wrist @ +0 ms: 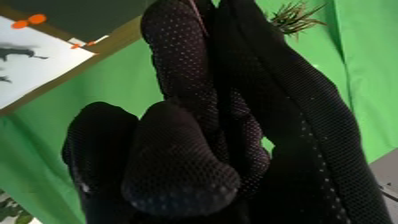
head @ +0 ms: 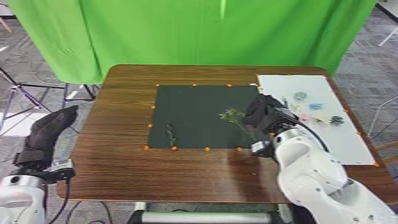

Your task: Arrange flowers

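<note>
Lab with green backdrop curtain (head: 213,42)

Light: bright, diffuse | floor (head: 19,55): glare at left (pale patches) | table (head: 115,130): soft, faint shadow

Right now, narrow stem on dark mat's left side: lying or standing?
Lying: the stem stretches along the mat, no hand touching it.
</note>
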Tool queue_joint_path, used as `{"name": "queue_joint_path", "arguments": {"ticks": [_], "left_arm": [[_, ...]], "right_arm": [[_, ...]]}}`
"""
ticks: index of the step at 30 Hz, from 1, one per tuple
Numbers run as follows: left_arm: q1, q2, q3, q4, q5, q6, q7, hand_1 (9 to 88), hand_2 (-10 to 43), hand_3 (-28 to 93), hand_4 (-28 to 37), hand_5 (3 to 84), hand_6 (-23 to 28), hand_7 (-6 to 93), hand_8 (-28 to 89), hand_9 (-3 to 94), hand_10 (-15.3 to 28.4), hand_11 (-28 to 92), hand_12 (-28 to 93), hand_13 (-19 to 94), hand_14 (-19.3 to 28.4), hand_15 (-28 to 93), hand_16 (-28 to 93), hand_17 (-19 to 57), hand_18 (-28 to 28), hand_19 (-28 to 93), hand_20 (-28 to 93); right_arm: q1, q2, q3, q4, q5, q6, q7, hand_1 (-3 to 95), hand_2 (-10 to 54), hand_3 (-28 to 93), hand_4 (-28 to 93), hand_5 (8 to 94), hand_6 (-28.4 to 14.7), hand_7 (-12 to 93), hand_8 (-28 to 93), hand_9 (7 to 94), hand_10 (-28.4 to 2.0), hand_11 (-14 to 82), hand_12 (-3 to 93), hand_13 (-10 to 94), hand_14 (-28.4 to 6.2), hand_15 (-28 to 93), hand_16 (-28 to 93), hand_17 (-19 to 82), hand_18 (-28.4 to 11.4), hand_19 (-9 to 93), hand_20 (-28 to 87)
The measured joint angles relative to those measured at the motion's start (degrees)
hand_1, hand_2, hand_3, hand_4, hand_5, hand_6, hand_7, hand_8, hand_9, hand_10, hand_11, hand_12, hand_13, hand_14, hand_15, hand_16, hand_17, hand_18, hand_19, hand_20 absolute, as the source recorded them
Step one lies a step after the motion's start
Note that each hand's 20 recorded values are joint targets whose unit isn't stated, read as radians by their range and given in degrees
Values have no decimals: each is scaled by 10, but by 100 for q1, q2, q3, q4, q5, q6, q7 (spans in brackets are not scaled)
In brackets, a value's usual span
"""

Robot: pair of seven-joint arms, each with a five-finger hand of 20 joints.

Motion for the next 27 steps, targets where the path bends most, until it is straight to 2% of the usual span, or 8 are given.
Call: {"name": "queue_joint_path", "arguments": {"ticks": [8,17,27], "left_arm": [[9,15,-3,-5,0,-3,-12,207,29,632,-283,393,29,140,-83,356,125,137,77,285,154,66,-2,28,80,24,105],[7,18,1,-6,9,-129,-83,208,30,631,-283,389,29,138,-82,353,125,135,77,284,155,65,-2,28,80,23,106],[34,24,-12,-18,8,-131,-87,208,30,630,-283,389,29,137,-80,353,124,135,77,284,155,65,-1,28,80,22,106]], "right_arm": [[430,-471,-329,289,-31,-144,8,636,-95,511,-100,852,-38,160,170,937,-111,254,277,937,9,685,190,712,-102,932,515],[734,-1308,-573,802,-45,-193,-6,634,-95,512,-99,852,-39,165,173,937,-113,258,276,937,10,685,190,714,-102,932,514],[737,-1503,-615,938,-105,-315,-7,638,-95,485,-101,852,-37,186,180,937,-115,282,264,937,11,686,189,714,-102,932,514]]}}
